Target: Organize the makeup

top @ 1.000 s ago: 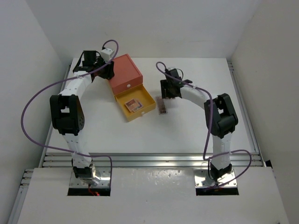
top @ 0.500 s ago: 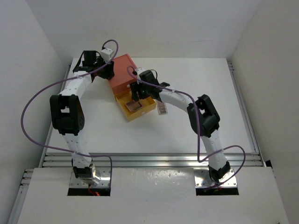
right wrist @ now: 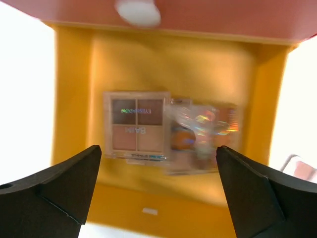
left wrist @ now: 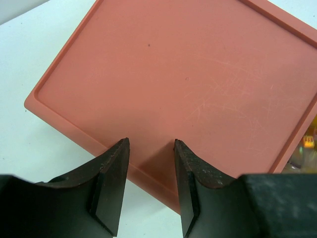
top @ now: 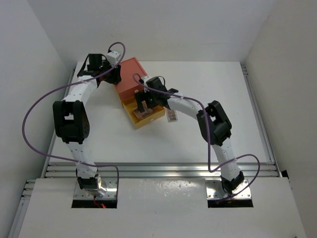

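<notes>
The orange box [top: 132, 79] has its yellow drawer [top: 130, 110] pulled out. Two eyeshadow palettes lie in the drawer [right wrist: 74, 99]: a brown-and-pink one [right wrist: 137, 126] and, beside it, a blurred clear-lidded one [right wrist: 203, 134]. My right gripper [right wrist: 158, 188] hangs wide open just above them, holding nothing; in the top view it [top: 145, 105] covers most of the drawer. Another palette [top: 172, 115] lies on the table right of the drawer. My left gripper [left wrist: 151, 141] stands partly open over the left edge of the box lid [left wrist: 188, 74], gripping nothing.
The white table [top: 208, 89] is walled on the left, back and right. A white knob [right wrist: 138, 11] marks the box's shut upper drawer. Purple cables loop from both arms. The left arm [top: 74, 109] arches along the table's left side.
My right arm swung left from above the table to over the drawer, and its jaws opened wide. A second palette now lies in the drawer. The left arm stayed still.
</notes>
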### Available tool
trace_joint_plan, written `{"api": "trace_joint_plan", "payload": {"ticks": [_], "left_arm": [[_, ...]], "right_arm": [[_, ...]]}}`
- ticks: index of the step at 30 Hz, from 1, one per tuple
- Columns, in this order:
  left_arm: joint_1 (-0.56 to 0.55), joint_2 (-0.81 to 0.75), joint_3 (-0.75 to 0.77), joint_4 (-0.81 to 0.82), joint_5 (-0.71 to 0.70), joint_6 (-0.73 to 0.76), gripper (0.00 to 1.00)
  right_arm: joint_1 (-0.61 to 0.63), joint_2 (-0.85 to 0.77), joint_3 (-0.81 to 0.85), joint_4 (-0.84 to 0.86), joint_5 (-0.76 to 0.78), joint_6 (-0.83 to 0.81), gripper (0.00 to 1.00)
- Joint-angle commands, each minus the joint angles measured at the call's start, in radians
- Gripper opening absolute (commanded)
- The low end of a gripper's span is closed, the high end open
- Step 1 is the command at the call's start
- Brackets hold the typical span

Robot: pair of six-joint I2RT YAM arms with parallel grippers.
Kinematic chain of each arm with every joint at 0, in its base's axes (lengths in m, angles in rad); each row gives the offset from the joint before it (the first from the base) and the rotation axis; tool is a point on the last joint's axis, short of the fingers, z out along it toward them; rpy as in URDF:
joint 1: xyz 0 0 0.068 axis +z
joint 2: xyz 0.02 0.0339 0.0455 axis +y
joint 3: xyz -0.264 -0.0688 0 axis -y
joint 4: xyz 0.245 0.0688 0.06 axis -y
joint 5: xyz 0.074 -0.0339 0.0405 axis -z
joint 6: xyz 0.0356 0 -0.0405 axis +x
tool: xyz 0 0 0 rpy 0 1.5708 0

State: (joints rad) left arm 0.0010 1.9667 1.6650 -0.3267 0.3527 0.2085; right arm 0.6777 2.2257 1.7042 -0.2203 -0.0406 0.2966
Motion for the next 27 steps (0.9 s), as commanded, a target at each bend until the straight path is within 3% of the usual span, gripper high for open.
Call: {"api": "trace_joint_plan", "payload": {"ticks": [1, 7, 10, 14, 20, 23, 27], "left_arm": [[0.017, 0.061, -0.039, -0.161, -0.024, -0.023, 0.47], [0.017, 0.061, -0.039, -0.161, -0.015, -0.023, 0.47], [0.017, 0.061, -0.039, -0.161, -0.015, -0.023, 0.47], [0.017, 0.072, -0.039, -0.161, -0.015, -0.023, 0.47], [0.017, 0.072, -0.039, -0.161, -0.015, -0.023, 0.47], [0.017, 0.072, -0.039, -0.161, -0.015, -0.023, 0.47], [0.017, 0.072, -0.039, -0.161, -0.015, -0.023, 0.47]], "right_arm": [[-0.004, -0.146, 0.034, 0.056, 0.005, -0.025, 1.00], [-0.110, -0.296, -0.188, 0.038, 0.160, 0.065, 0.99], [-0.156, -0.327, -0.248, -0.054, 0.147, 0.070, 0.99], [-0.182, -0.304, -0.273, -0.152, 0.062, 0.064, 1.00], [-0.196, -0.287, -0.411, -0.055, 0.015, 0.064, 1.00], [-0.191, -0.273, -0.443, -0.014, 0.027, 0.078, 0.91], [-0.182, -0.216, -0.385, -0.042, 0.069, 0.070, 0.88]]}}
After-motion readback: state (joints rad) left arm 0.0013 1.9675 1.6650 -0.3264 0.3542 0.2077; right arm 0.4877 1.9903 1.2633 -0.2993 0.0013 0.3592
